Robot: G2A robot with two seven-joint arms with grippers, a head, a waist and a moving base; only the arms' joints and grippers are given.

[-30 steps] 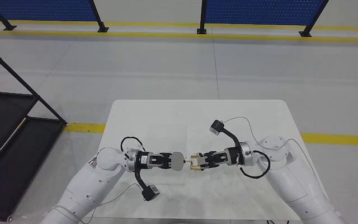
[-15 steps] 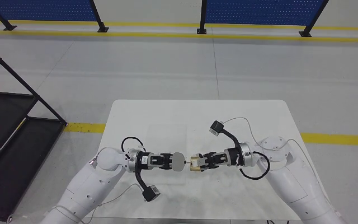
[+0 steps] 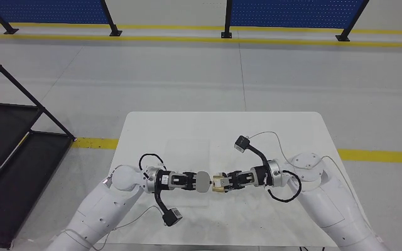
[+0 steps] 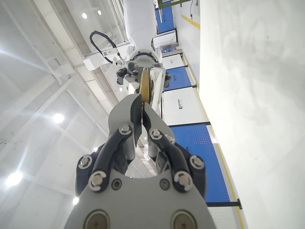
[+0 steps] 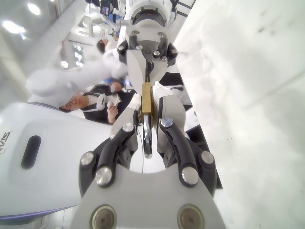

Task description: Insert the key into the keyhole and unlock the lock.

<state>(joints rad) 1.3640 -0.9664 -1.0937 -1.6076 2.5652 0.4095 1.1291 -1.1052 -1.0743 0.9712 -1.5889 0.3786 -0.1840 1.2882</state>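
At near centre, nudges thin metal key [image 4: 143, 107], pinched by left gripper [image 3: 202, 182], rightward into brass padlock [image 5: 146, 98] clamped in right gripper [image 3: 225, 182], its blade already inside.

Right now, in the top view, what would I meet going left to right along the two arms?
Left fingers → key pinched in them → brass lock → right fingers holding the lock.
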